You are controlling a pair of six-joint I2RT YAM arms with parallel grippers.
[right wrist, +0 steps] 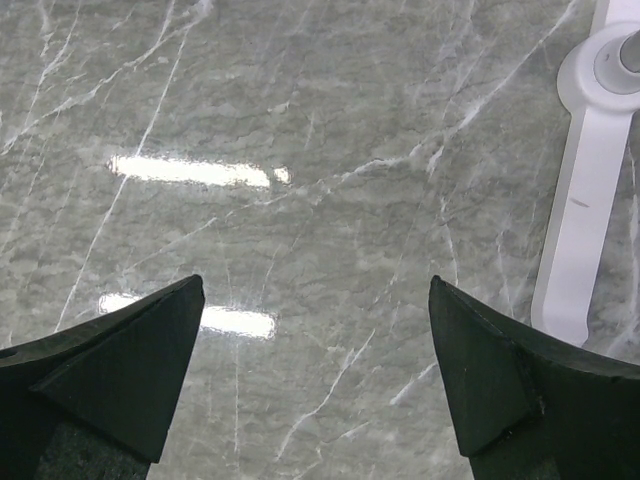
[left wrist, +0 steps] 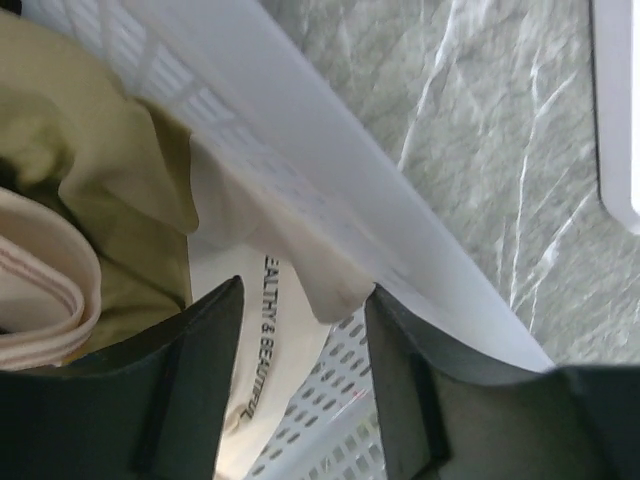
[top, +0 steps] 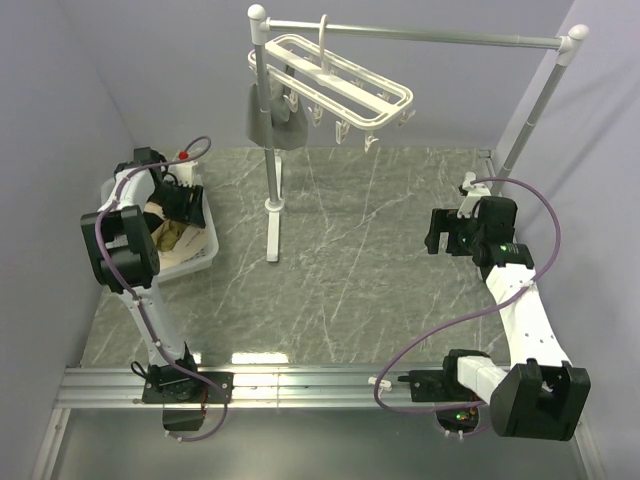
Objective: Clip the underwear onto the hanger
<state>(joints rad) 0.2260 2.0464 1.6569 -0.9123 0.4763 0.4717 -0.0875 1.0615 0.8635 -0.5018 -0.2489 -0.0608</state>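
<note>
While our arms are sitting at opposite sides of the marble table (top: 380, 270), the silver rail stand (top: 440, 38) is rising at the back; the hanger (top: 340, 85) is hanging from its bar by the hook, a grey garment (top: 270, 122) dangling under its left end; the white basket (top: 210, 245) is sitting at the table's left edge, and the underwear (left wrist: 110, 150) is lying crumpled inside it among pale cloth pieces, well apart from the hanger; our left gripper (left wrist: 303, 300) is reaching into that basket, fingers partly spread and clamping nothing, a pale strip (left wrist: 262, 330) with printed lettering lying under the gap; our right gripper (right wrist: 315, 290) is hovering over bare marble, spread wide and holding nothing, near the stand's white foot (right wrist: 585, 220).
</note>
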